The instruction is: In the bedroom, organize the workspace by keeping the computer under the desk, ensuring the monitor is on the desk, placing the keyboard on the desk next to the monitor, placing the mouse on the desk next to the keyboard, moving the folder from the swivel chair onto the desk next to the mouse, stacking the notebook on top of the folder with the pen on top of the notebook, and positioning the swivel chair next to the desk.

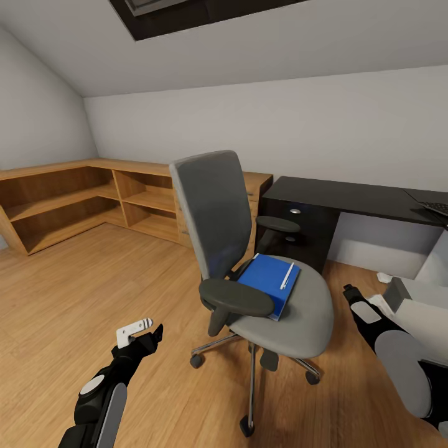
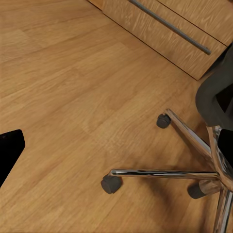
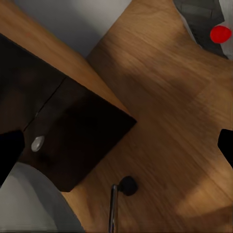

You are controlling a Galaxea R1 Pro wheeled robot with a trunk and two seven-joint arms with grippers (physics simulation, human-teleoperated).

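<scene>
The grey swivel chair [image 1: 249, 274] stands mid-floor in the head view. On its seat lies a blue flat stack [image 1: 269, 283], folder or notebook I cannot tell, with a white pen [image 1: 287, 275] on top. Behind stands the black desk [image 1: 348, 196], and a keyboard corner [image 1: 437, 207] shows at its right end. A grey-white box, perhaps the computer [image 1: 426, 305], sits on the floor at right. My left gripper [image 1: 142, 333] hovers open, low and left of the chair. My right gripper [image 1: 350, 291] is open just right of the seat, its fingers [image 3: 7, 155] wide apart.
Wooden shelving [image 1: 68, 199] lines the left wall and a wooden drawer unit [image 1: 256, 186] stands behind the chair. The chair's chrome legs [image 2: 160, 172] and casters [image 2: 110, 184] spread over the wood floor. A small white object [image 1: 384, 277] lies by the desk's foot.
</scene>
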